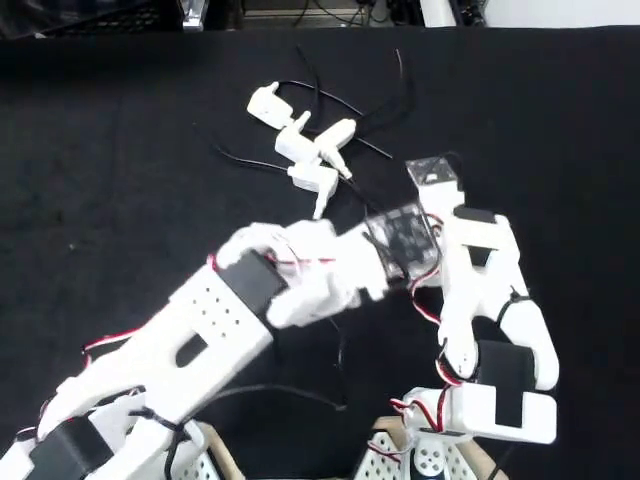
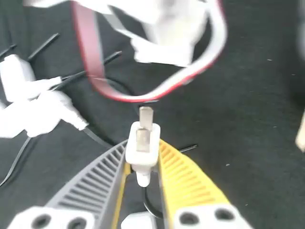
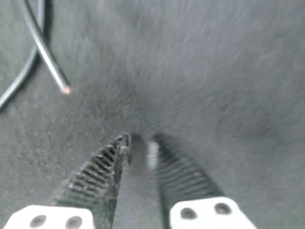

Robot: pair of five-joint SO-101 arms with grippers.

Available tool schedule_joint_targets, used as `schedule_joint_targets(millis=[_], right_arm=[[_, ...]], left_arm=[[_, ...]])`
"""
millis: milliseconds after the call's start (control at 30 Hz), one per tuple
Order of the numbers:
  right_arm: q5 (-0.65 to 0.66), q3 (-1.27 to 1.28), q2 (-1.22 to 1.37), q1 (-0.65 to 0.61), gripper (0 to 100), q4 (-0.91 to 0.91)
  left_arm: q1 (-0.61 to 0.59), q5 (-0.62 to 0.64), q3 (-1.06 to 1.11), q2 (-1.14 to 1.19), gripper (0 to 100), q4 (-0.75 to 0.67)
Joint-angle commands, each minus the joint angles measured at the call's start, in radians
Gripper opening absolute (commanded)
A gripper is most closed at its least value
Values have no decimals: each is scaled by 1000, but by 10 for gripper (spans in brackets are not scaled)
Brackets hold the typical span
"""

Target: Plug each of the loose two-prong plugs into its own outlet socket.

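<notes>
in the high view, a cluster of white plugs and sockets point(image 1: 300, 150) with black wires is seen on the black tabletop point(image 1: 100, 150), toward its far side. the left arm point(image 1: 200, 320) is stretched toward the middle, and the right arm point(image 1: 490, 270) is folded just beside it.

in the left wrist view, the left jaws are clamped on a white two-prong plug point(image 2: 141, 155), which is held with its prongs point(image 2: 145, 117) pointed away from the wrist. the cluster lies off to one side, and part of the other arm is close ahead.

in the right wrist view, the right jaws are held a little apart, close over the tabletop, with nothing clearly gripped. a loose wire end point(image 3: 64, 89) lies nearby.

the step in hand is judged to be carrying the plug to a socket. next, a free socket must be steadied and the prongs lined up with its slots before being pushed in.
</notes>
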Motion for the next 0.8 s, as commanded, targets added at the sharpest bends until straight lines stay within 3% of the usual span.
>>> schedule_joint_targets(millis=[0, 133, 267, 400, 633, 767], right_arm=[[-2, -116, -24, 26, 21, -2], [-12, -243, -24, 106, 21, 17], [-181, -361, -24, 149, 14, 103], [-236, -417, -45, 124, 13, 153], [-388, -384, -357, 74, 13, 178], [-408, -268, -670, -34, 13, 203]], left_arm=[[50, 9, 35, -38, 29, -84], [51, 11, 24, -40, 29, -86], [44, 38, 18, -69, 29, -86], [50, 74, 8, -133, 29, -100], [44, 242, 174, -356, 29, -305], [51, 264, 380, -526, 29, -474]])
